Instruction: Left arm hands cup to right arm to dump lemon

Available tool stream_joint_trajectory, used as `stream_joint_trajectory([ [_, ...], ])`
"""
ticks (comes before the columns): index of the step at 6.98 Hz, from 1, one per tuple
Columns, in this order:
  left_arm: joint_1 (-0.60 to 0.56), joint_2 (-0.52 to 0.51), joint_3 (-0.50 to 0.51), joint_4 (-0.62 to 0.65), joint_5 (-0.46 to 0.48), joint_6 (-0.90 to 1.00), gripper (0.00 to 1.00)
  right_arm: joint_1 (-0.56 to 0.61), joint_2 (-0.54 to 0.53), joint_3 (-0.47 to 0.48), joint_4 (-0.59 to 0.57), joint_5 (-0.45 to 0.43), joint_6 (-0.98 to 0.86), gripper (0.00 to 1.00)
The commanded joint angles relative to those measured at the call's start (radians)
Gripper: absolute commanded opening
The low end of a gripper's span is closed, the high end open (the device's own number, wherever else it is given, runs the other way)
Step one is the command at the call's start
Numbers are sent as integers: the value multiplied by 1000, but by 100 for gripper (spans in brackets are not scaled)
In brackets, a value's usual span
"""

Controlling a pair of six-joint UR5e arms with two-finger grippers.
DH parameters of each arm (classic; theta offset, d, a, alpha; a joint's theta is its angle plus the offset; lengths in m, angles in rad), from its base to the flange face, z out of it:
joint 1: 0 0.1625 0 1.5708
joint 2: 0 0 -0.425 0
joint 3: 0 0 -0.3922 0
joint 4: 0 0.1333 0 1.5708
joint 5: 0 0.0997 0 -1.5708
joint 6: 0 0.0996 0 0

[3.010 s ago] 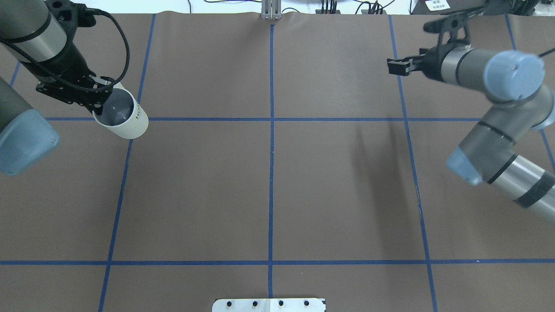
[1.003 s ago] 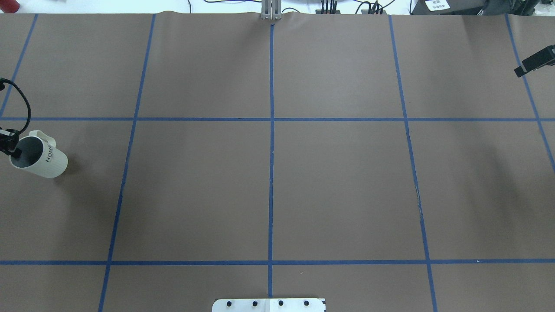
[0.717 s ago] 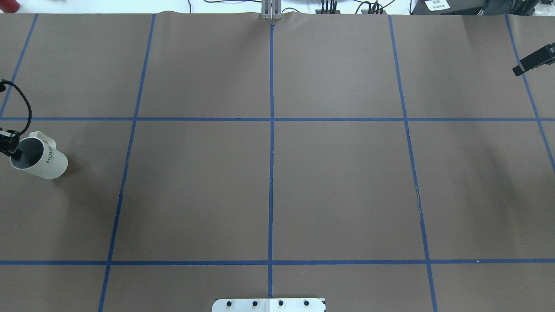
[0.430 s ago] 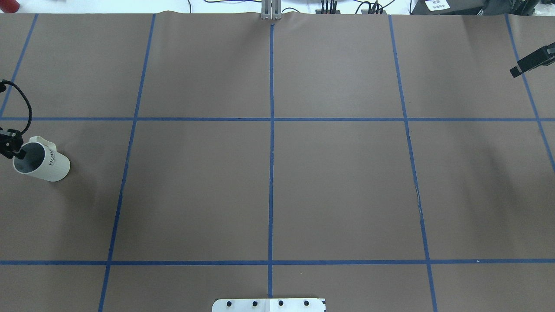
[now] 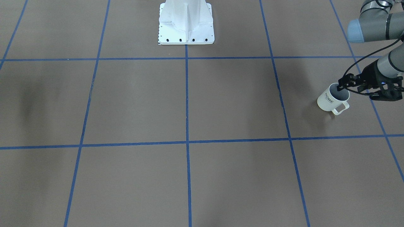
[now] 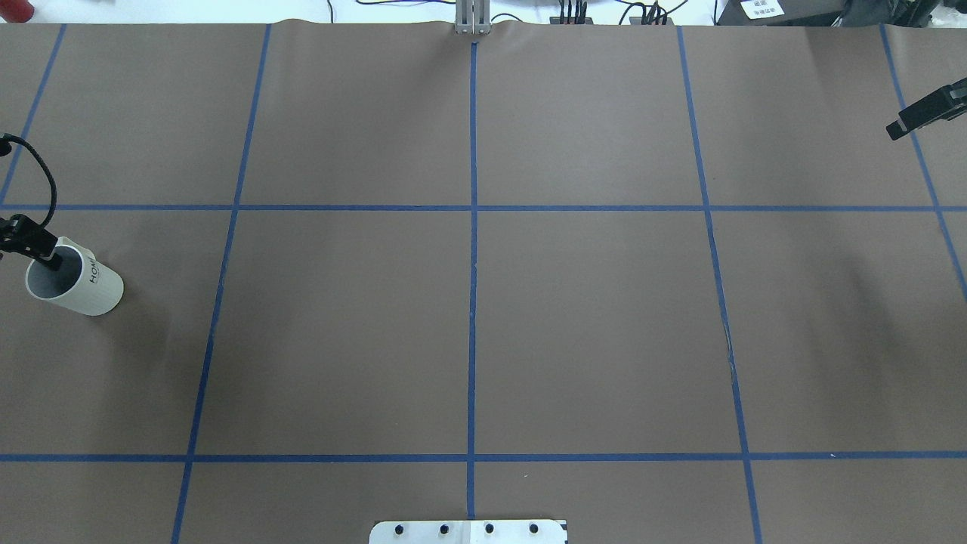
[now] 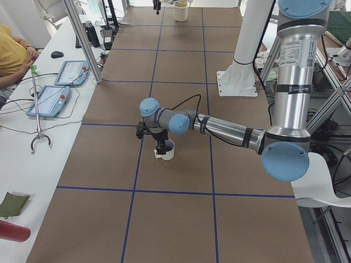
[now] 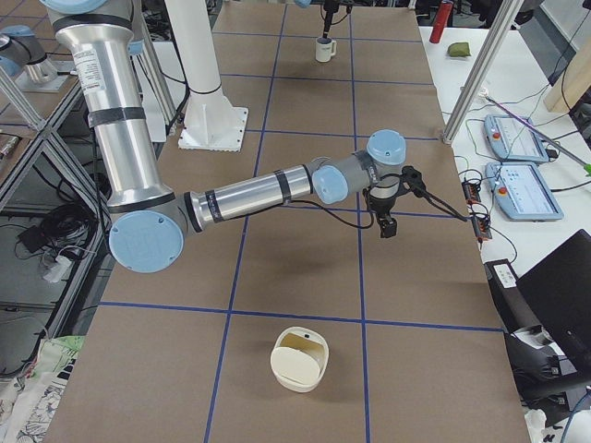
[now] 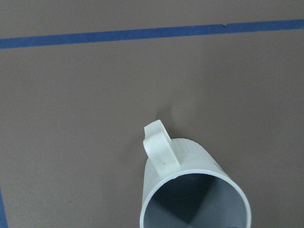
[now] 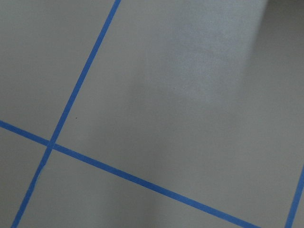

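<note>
Now the cup (image 6: 81, 291) is nearly upright at the table's far left, less tilted than before; the left gripper (image 6: 47, 257) is opening at its rim. The right gripper (image 6: 903, 127), fully open, is well apart, so the handover appears not yet begun.

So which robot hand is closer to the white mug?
Left. The left gripper is right at the rim of the mug; the right gripper hangs far away on the opposite side.

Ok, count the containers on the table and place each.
2: the cup at the left pincer, near the table's left end; a cream tub near the right end.
</note>
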Motion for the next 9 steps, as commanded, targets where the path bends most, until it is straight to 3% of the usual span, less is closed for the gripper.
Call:
stream_joint_trajectory([
  [1, -41, 1, -49, 2, -1, 16, 100, 9, 9, 11, -85, -5, -1, 100],
  [3, -193, -4, -21, 10, 8, 145, 100, 73, 1, 37, -189, -3, -6, 100],
  [4, -266, -16, 53, 10, 8, 271, 100, 102, 3, 43, -264, 0, -6, 100],
  [6, -336, -53, 155, 10, 51, 349, 100, 137, 4, 48, -419, -14, -118, 100],
  [7, -339, -58, 168, 10, 51, 347, 100, 139, -11, 37, -446, -14, -258, 100],
  [9, -339, -75, 175, 25, 51, 343, 100, 176, -9, 57, -504, -9, -277, 100],
])
